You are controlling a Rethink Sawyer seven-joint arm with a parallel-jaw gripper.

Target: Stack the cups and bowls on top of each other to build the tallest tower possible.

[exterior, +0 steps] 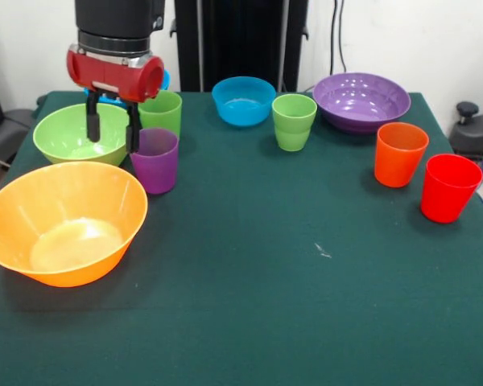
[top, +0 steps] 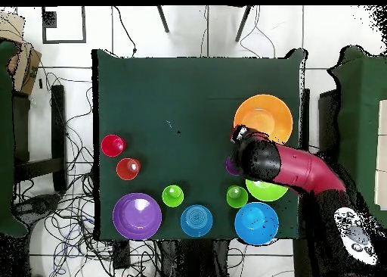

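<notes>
On green cloth, table (exterior: 266,305) holds ten loose plastic pieces, nothing stacked. Arm (top: 302,172) red and black, reaching over the cluster at front-view left.

Bowls, all glossy, mouth up:
- orange bowl (exterior: 64,221): biggest, deep, front-left corner in front view, pale glare on its floor.
- green bowl (exterior: 68,133): lime, just behind the orange one, partly behind the gripper.
- purple bowl (exterior: 361,100): wide, shallow, back right.
- large blue bowl (top: 256,223): clear from overhead, near the table edge by the robot base; front view shows only a sliver behind the gripper body.
- small blue bowl (exterior: 243,100): back middle, between the two green cups.

Cups, all upright, tapered, open end up:
- red cup (exterior: 449,187): right edge, nearest the camera of the right pair.
- orange cup (exterior: 400,153): just beside red, behind it, apart.
- green cup (exterior: 293,121): mid-back, beside the small blue bowl.
- second green cup (exterior: 161,112): behind the purple cup, close to the green bowl.
- purple cup (exterior: 154,160): between green bowl and orange bowl's right rim, just beside both.

Gripper (exterior: 112,129): red housing, two black fingers (exterior: 92,125) spread apart, hanging over the green bowl's right rim, right finger at the purple cup's left rim. Nothing pinched; contact with the cup rim unclear.
</notes>
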